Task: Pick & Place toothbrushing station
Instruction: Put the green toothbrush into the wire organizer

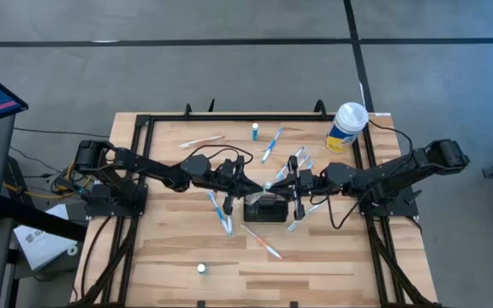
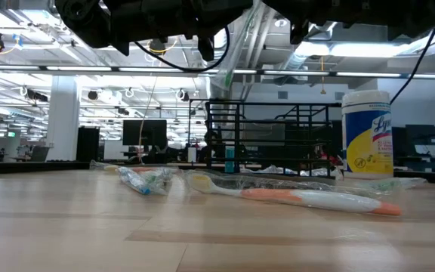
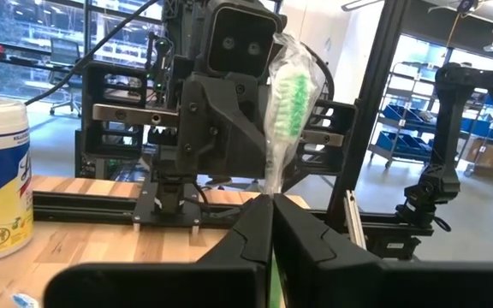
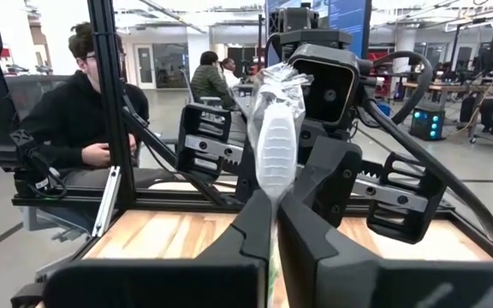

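A toothbrush in a clear wrapper (image 1: pixel 269 186) is held in the air between my two arms, which face each other over the middle of the table. Its green-bristled head (image 3: pixel 289 94) faces my left wrist; its white back (image 4: pixel 276 141) faces my right wrist. It also shows in the low view (image 2: pixel 240 41), slanted, high above the table. My left gripper (image 1: pixel 248 184) and right gripper (image 1: pixel 288 182) are both shut on it. The black box-like holder (image 1: pixel 266 209) stands on the table just in front of the grippers, on the near side. My left gripper pinches the wrapped toothbrush's handle just below the head (image 3: pixel 270 186) between its two fingers, coming about level from the table's left. The head stands up past the fingertips, bristles toward my wrist. The brush is lifted clear of the table. My right gripper pinches the same wrapped brush on its handle below the head (image 4: pixel 274 195) between its two fingers, coming about level from the table's right. The head stands up past the fingertips, its back toward my wrist. How far apart the two holds are, I cannot tell.
Several wrapped toothbrushes lie about the table (image 1: pixel 221 212) (image 1: pixel 262 241) (image 1: pixel 291 142), one near the low camera (image 2: pixel 300 198). A white-and-yellow canister (image 1: pixel 347 127) stands at the far right. A small tube (image 1: pixel 254 131) stands at the far edge. People sit beyond the table (image 4: pixel 75 120).
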`<state>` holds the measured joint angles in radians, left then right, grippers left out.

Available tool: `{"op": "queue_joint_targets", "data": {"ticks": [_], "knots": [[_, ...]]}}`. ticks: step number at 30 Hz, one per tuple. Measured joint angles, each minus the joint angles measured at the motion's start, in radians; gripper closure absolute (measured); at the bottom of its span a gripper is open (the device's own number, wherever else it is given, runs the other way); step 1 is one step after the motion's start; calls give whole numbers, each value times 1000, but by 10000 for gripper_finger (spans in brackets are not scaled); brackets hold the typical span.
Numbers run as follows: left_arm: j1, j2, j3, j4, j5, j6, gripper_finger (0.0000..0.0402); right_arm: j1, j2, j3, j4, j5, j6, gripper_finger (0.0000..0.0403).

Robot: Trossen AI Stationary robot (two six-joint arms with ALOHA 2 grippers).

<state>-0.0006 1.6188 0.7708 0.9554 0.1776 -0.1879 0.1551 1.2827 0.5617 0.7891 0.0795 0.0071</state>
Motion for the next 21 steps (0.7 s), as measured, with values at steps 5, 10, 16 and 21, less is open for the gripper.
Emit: {"op": "queue_joint_targets", "data": {"ticks": [5, 10, 16, 21], "knots": [[0, 0, 0, 0, 0, 0, 398, 0, -1, 0, -19, 0, 0, 401], [0, 0, 0, 1, 0, 0, 398, 0, -1, 0, -25, -1, 0, 402], [0, 0, 0, 4, -1, 0, 397, 0, -45, 0, -110, 0, 0, 403], [0, 0, 0, 5, -1, -3, 397, 3, -114, 0, -196, 0, 0, 403]]}}
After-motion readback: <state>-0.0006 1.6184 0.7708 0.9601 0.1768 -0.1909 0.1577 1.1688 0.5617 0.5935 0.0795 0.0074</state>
